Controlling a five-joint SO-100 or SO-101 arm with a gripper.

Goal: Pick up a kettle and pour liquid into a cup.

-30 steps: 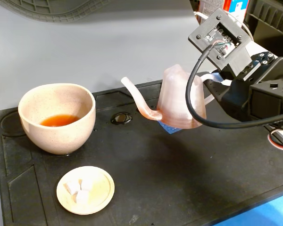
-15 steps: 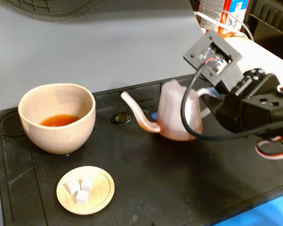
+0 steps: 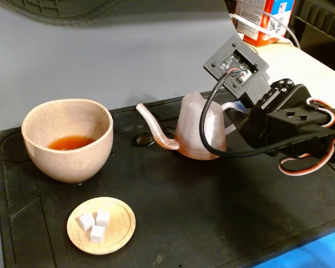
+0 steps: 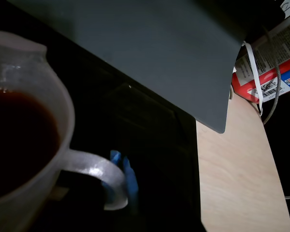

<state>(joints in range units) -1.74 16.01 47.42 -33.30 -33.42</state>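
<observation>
Standing at frame centre of the fixed view, the kettle [image 3: 200, 129] is reached by the gripper [image 3: 237, 114] at its handle [image 4: 99, 176]; the jaws are closed. If lifted on a loose hold (the kettle holds dark liquid [image 4: 17, 140]), spillage short of the cup [image 3: 67, 139], at left, is risked.

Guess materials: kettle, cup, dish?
Kettle: likely plastic, translucent pinkish, matte; dark liquid shows through the open top in the wrist view.
Cup: looks ceramic, beige-pink, speckled, thick rounded rim.
Dish: looks like wood or bamboo, pale, matte, flat with a low rim; holds three white cubes.
</observation>
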